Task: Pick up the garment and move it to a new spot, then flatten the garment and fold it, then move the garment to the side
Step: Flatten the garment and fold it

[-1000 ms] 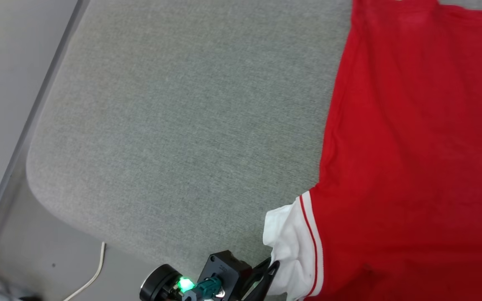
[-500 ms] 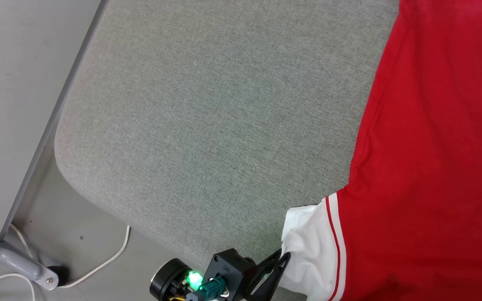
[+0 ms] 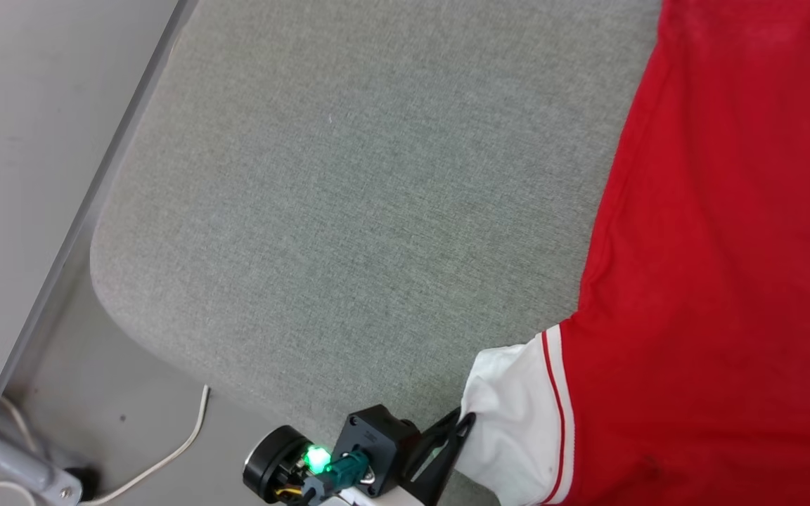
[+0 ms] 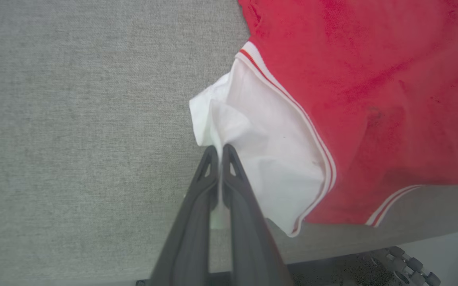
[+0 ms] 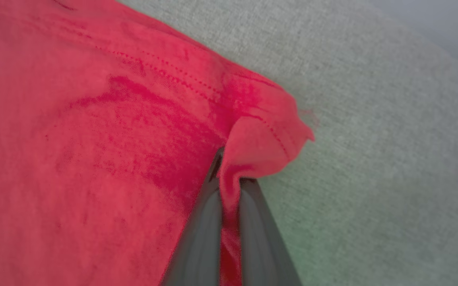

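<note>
**Red jersey pinched at a sleeve and at a red corner**

We look down on a desk (image 3: pixel 349 183) covered in grey cloth. Its rounded near-left corner shows in the head view, with pale floor (image 3: pixel 60 379) beyond it.

The garment (image 3: pixel 721 281) lies spread on the right part of the desk. Its red body runs lengthwise from the near edge toward the far edge, leaning a little to the right as it goes. The shoulder end is nearest us, and the straight side edge faces the bare cloth on the left. We cannot tell which end the far part is, since it runs out of the head view.

The white sleeve (image 3: pixel 517 407), trimmed with a thin red stripe, sticks out to the left close to the near edge, and its cuff is bunched.

The left jaws are closed on that cuff. In the left wrist view the two dark fingers (image 4: pixel 197 206) stand almost together, with a fold of white cloth between their tips.

The right jaws are clamped on the garment too. In the right wrist view the fingers (image 5: pixel 203 238) pinch a red corner with a stitched hem, which puckers up above the tips, and grey desk lies just beside it. We cannot tell which corner it is.

A green light (image 3: pixel 317 458) glows on the left wrist. A white cable (image 3: pixel 166 457) lies on the floor near a grey metal leg (image 3: pixel 11 460).
</note>
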You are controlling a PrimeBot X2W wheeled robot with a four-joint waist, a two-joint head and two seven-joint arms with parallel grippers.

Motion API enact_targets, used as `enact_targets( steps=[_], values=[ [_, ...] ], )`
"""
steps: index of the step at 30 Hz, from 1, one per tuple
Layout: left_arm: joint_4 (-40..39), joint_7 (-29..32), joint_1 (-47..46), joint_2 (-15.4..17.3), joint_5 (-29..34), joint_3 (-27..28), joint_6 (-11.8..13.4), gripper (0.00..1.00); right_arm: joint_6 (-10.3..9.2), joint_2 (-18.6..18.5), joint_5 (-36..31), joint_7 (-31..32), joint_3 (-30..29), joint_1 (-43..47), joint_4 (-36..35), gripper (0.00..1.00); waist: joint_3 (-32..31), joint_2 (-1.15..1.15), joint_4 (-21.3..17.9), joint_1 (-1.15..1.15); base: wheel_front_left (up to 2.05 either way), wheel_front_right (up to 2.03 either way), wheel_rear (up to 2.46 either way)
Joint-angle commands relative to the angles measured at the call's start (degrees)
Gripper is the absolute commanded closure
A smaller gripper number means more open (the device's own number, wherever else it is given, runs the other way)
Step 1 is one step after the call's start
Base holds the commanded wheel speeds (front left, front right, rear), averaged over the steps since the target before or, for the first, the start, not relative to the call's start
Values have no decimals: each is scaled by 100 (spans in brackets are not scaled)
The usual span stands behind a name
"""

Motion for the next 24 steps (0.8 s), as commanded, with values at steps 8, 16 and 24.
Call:
enact_targets(
  steps=[8, 16, 24],
  values=[
    [45, 117, -84, 223, -197, 440, 135, 100, -6, 447, 57, -253, 272, 696, 518, 100, -828, 0, -591, 0, 0, 0, 0],
    [235, 180, 110, 443, -517, 869, 242, 100, -7, 920, 406, -685, 239, 1436, 863, 100, -1673, 0, -1230, 0, 0, 0, 0],
    [453, -26, 348, 503, -853, 1258, 343, 100, -7, 1181, 793, -1139, 164, 2391, 770, 100, -2312, 0, -1786, 0, 0, 0, 0]
  ],
)
